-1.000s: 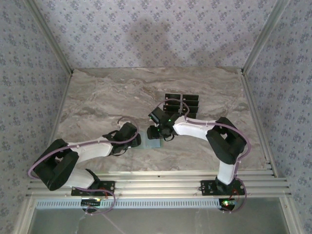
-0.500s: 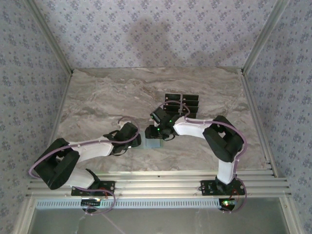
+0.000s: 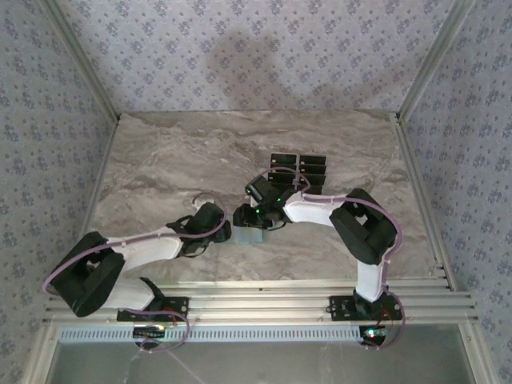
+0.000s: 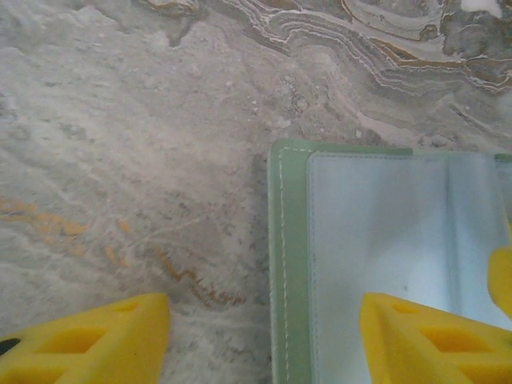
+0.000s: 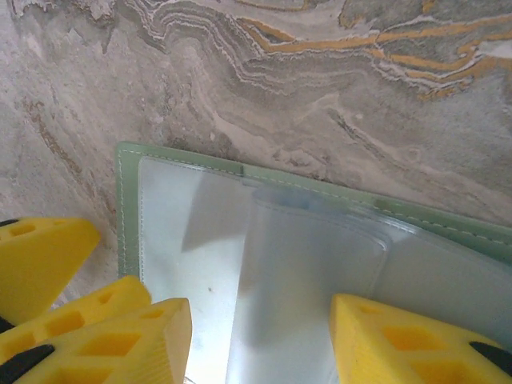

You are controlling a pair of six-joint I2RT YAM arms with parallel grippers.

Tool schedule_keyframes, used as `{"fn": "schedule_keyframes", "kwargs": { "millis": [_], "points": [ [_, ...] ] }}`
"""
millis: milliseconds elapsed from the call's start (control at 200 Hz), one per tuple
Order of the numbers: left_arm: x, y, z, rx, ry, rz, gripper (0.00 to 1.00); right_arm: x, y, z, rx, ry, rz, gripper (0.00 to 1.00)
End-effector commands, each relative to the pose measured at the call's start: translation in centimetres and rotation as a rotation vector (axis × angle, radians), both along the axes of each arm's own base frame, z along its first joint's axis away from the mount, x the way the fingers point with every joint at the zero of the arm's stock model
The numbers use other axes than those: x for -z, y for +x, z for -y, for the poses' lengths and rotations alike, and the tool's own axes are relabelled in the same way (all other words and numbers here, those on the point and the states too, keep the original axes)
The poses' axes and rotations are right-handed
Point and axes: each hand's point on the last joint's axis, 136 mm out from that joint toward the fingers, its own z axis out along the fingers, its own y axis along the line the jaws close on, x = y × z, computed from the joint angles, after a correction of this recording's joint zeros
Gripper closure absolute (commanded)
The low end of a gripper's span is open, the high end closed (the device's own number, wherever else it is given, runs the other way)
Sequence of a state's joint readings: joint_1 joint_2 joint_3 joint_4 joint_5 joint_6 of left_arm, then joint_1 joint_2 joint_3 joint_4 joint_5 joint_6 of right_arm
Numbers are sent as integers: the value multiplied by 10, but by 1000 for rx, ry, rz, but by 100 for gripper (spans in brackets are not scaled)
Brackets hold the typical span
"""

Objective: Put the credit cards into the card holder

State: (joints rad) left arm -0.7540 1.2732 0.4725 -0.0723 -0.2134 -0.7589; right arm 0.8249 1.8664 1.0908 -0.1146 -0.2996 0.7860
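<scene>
One card holder (image 5: pixel 200 240); left tool (image 4: pixel 260 336), right tool (image 5: pixel 260 320); several credit cards (image 3: pixel 314 168)

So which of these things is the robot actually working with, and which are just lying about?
In the job:
credit cards, black, grouped beyond the holder
card holder, lying open on the table
left gripper and right gripper, both open at the holder

Just there:
marble table
patterned walls
metal rails

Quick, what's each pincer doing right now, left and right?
Left pincer: open, holding nothing, straddling an edge of the card holder.
Right pincer: open, holding nothing, over the card holder.
</scene>
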Motion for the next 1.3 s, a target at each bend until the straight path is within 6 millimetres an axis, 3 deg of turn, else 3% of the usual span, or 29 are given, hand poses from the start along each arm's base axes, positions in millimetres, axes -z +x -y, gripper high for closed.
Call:
{"fn": "schedule_keyframes", "kwargs": {
  "millis": [0,265,565,1294],
  "points": [
    [-9,-8,-2,32,-20,21,36,6,-7,-3,2,5,-36,49],
    [-24,-18,15,132,-142,58,35,1,-6,-10,1,18,-30,49],
    [-25,-25,36,229,-164,74,35,-2,-5,-17,4,26,-27,49],
    [-24,-21,40,234,-123,90,36,-39,-6,-26,-9,71,32,48]
  ]
}}
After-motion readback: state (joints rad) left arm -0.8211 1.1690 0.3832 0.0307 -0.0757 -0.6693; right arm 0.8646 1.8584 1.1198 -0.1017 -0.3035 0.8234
